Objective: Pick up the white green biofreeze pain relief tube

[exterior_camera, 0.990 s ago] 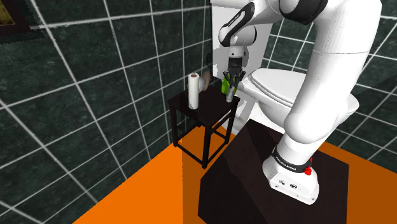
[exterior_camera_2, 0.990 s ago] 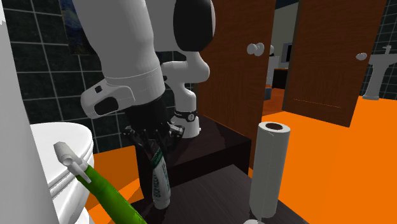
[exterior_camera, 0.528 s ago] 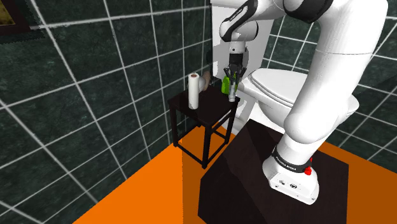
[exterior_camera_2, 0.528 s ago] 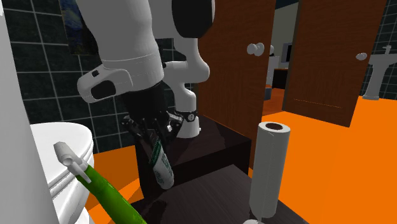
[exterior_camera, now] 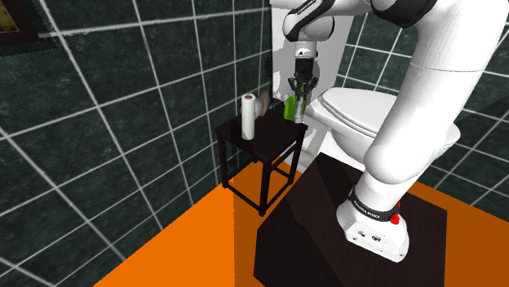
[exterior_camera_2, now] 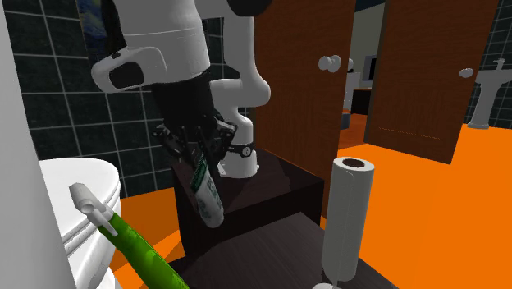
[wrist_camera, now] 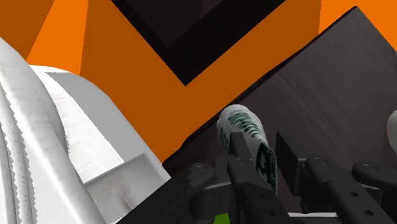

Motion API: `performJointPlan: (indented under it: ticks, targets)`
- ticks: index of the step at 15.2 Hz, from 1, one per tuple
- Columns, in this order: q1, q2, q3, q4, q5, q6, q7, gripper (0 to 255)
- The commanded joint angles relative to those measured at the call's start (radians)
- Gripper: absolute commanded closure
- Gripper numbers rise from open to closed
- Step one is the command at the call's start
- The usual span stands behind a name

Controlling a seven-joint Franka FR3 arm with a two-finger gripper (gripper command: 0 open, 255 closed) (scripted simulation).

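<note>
Green spray bottle [exterior_camera_2: 146, 256]: nearest in the second exterior view, leaning on the side table [exterior_camera: 265, 137] just beside the lifted load. A sideways swing of the load could tip it.
Paper roll [exterior_camera_2: 345, 220]: upright on the same table, apart from the gripper. At risk only if the arm sweeps across the top.
Biofreeze tube [exterior_camera_2: 207, 193]: white with green print, hanging cap-down and tilted, seemingly clear of the table top.
Gripper [exterior_camera_2: 199, 158]: fingers [wrist_camera: 239, 147] clenched on the tube near its upper end, most of the body hanging free below. So high a hold may let the tube pivot or slide out if the arm jerks.
Toilet [exterior_camera: 359, 114]: bowl rim close beside the gripper in the shoulder view. A drift that way could knock the tube loose.
Stand [exterior_camera_2: 271, 193]: behind the tube. A dropped tube might land on the side table or on the orange floor.
</note>
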Motion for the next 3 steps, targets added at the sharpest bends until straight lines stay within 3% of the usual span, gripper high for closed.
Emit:
performJointPlan:
  ticks: [1, 3]
  targets:
    - [0.001, -0.013, -0.001, 0.015, -0.005, -0.027, 0.004, 255]
    - [0.001, -0.014, -0.001, 0.016, -0.005, -0.029, 0.005, 255]
